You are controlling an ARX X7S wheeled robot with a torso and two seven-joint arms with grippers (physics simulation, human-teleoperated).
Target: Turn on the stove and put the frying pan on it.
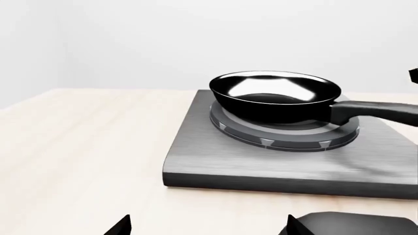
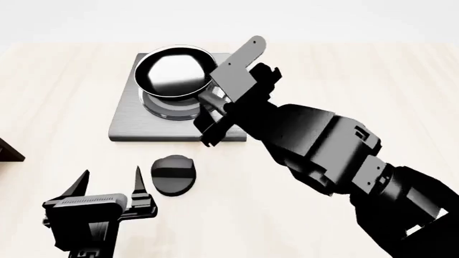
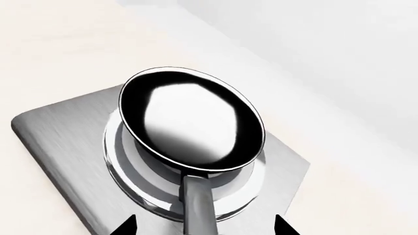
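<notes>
The frying pan [image 2: 174,72] sits on the round burner of the grey stove [image 2: 129,129]; its long handle [image 2: 212,99] points toward my right arm. My right gripper [image 2: 228,94] is open, its jaws on either side of the handle without touching it; in the right wrist view the gripper [image 3: 203,226] straddles the handle [image 3: 196,205], with the pan [image 3: 189,117] beyond. The round black knob [image 2: 174,174] lies on the table in front of the stove. My left gripper [image 2: 111,185] is open and empty, just left of the knob. The left wrist view shows the gripper [image 1: 207,227], the pan [image 1: 274,95], the stove [image 1: 261,161] and the knob's edge [image 1: 356,223].
A light wooden table [image 2: 57,80] carries everything. The corner of a dark brown shelf [image 2: 7,150] shows at the left edge of the head view. My right forearm [image 2: 323,150] crosses the table to the right of the stove.
</notes>
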